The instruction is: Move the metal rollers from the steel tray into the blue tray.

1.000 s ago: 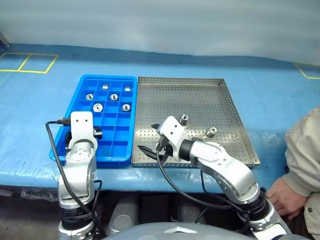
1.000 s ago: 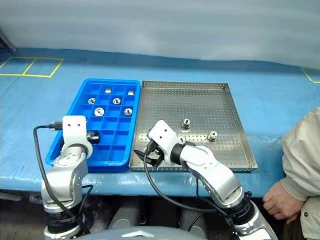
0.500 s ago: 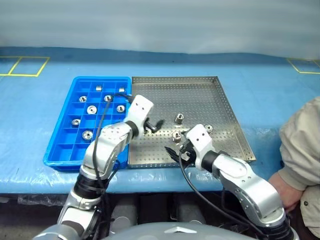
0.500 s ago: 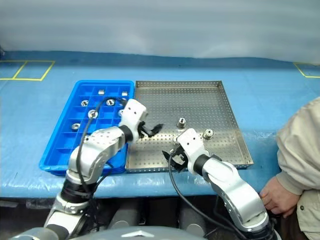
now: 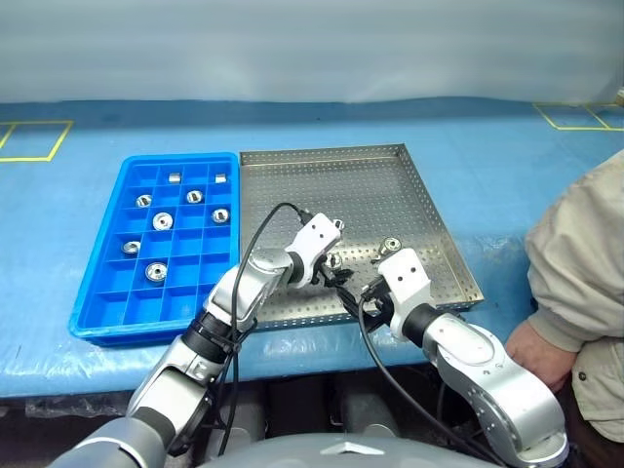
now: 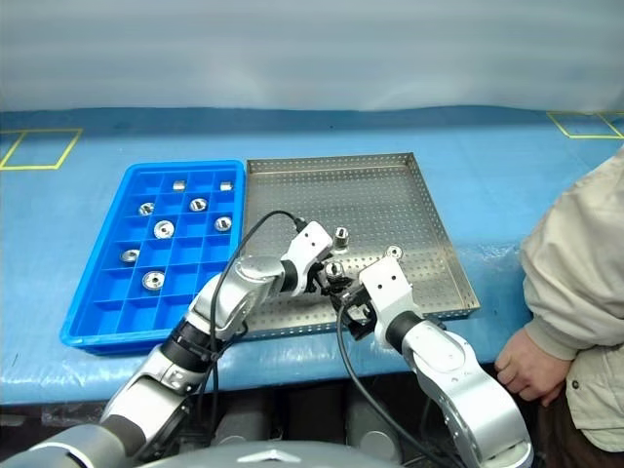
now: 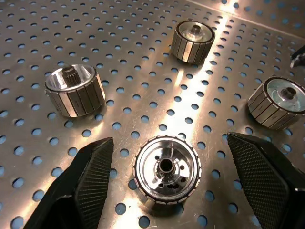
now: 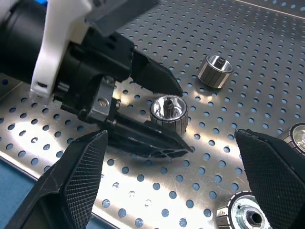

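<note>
Several rollers are left on the steel tray (image 5: pixel 390 185), near its front; others already sit in compartments of the blue tray (image 5: pixel 97 292). The left gripper (image 7: pixel 167 191) is held wide, fingers either side of one roller (image 7: pixel 167 169) without touching. The right gripper (image 8: pixel 169 191) is spread wide just beside, holding nothing. The rollers are judged solid, rigid, heavy for their size, and slick on polished faces. The ribbed rim is judged the best place for a pinch.
</note>
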Motion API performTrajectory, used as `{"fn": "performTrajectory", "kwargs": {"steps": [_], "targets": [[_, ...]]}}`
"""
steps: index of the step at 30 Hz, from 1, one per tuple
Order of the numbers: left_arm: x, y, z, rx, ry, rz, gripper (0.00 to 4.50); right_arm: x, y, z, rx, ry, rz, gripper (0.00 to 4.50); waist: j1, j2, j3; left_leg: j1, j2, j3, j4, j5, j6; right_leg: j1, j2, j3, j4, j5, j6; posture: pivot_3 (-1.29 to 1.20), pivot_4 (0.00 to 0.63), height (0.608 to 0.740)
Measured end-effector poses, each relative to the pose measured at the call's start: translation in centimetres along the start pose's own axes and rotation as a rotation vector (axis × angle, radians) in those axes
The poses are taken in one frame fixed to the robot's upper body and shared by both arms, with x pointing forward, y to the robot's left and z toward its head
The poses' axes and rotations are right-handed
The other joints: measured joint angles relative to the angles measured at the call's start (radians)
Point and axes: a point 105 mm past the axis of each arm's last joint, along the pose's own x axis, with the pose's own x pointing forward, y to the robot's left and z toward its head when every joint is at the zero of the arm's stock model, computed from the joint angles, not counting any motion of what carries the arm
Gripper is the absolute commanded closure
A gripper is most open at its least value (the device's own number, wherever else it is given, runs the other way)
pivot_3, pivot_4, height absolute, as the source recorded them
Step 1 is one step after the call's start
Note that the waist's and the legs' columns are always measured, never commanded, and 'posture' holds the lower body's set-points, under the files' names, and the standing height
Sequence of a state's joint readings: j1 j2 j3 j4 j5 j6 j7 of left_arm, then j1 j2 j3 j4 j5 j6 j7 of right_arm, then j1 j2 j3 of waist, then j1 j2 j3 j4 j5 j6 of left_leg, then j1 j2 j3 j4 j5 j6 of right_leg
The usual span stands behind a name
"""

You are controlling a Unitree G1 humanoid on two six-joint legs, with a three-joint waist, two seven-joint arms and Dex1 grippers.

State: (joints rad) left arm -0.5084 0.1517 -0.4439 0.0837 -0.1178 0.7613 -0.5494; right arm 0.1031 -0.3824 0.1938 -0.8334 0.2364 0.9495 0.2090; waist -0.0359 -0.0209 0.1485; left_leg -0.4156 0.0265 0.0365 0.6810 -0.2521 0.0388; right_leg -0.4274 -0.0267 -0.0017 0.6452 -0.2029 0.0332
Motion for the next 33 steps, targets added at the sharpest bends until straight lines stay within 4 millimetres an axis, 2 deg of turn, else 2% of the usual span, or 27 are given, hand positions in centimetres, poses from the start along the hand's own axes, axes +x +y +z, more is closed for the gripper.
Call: {"fn": "performTrajectory", "kwargs": {"steps": [6,9,12,17,19,22,27,29,33], "targets": [[-0.1,0.4,-0.1,0.023,0.014,0.022,2.82,0.1,0.0,0.2,-0.001,-0.005,-0.003,0.00,-0.001,0.000,0.000,0.000,0.000,0.000,0.000,0.000,0.000,0.000,0.000,0.000,0.000,0.000,0.000,-0.11,0.150,0.740],[-0.8,1.0,-0.1,-0.003,0.030,0.075,2.81,0.3,0.2,0.6,-0.012,-0.018,0.013,0.00,-0.001,0.000,0.000,0.000,0.000,0.000,0.000,0.000,0.000,0.000,0.000,0.000,0.000,0.000,0.000,-0.07,0.150,0.740],[-2.4,2.4,0.5,-0.061,0.000,0.193,2.81,0.6,0.6,1.3,-0.030,-0.039,0.044,0.00,0.000,0.000,0.000,0.000,0.001,0.000,0.000,0.000,0.000,0.000,0.000,0.000,0.000,0.000,0.001,-0.03,0.150,0.740],[-8.2,5.9,2.6,-0.101,-0.187,0.588,2.81,2.1,1.7,2.3,-0.060,-0.057,0.131,0.00,0.007,0.000,0.000,0.000,0.001,0.000,-0.001,0.000,0.000,0.000,0.000,0.001,0.000,0.001,0.001,0.03,0.150,0.740],[-10.7,6.9,2.7,-0.123,-0.237,0.740,2.81,2.5,2.1,2.6,-0.067,-0.064,0.160,0.00,0.022,0.000,0.000,0.000,0.000,-0.001,-0.001,0.000,0.000,0.000,0.000,0.000,0.000,0.001,0.001,0.09,0.150,0.740],[-14.3,8.1,0.3,-0.170,-0.204,0.997,2.81,3.2,2.7,2.8,-0.082,-0.066,0.216,0.00,0.038,0.000,0.000,0.000,0.000,-0.001,-0.001,0.000,0.000,0.001,-0.001,0.000,0.000,0.001,0.002,0.13,0.150,0.740],[-18.9,8.4,-4.3,-0.320,-0.102,1.325,2.81,3.9,3.5,2.6,-0.113,-0.055,0.300,0.00,0.075,-0.001,0.001,0.000,0.000,-0.001,0.000,0.000,0.000,0.001,-0.001,0.000,0.000,0.001,0.002,0.20,0.150,0.740],[-20.5,8.1,-5.4,-0.348,-0.075,1.425,2.81,4.2,3.8,2.9,-0.129,-0.060,0.330,0.00,0.088,-0.001,0.001,0.000,0.000,-0.002,0.000,0.000,0.000,0.001,-0.001,-0.001,0.000,0.001,0.001,0.22,0.150,0.740],[-22.4,7.4,-5.8,-0.360,-0.067,1.543,2.81,4.5,4.3,3.1,-0.143,-0.066,0.370,0.00,0.110,-0.002,0.001,0.000,0.000,-0.002,0.000,0.000,0.000,0.001,-0.002,-0.002,-0.001,0.001,0.001,0.24,0.150,0.740]]}}
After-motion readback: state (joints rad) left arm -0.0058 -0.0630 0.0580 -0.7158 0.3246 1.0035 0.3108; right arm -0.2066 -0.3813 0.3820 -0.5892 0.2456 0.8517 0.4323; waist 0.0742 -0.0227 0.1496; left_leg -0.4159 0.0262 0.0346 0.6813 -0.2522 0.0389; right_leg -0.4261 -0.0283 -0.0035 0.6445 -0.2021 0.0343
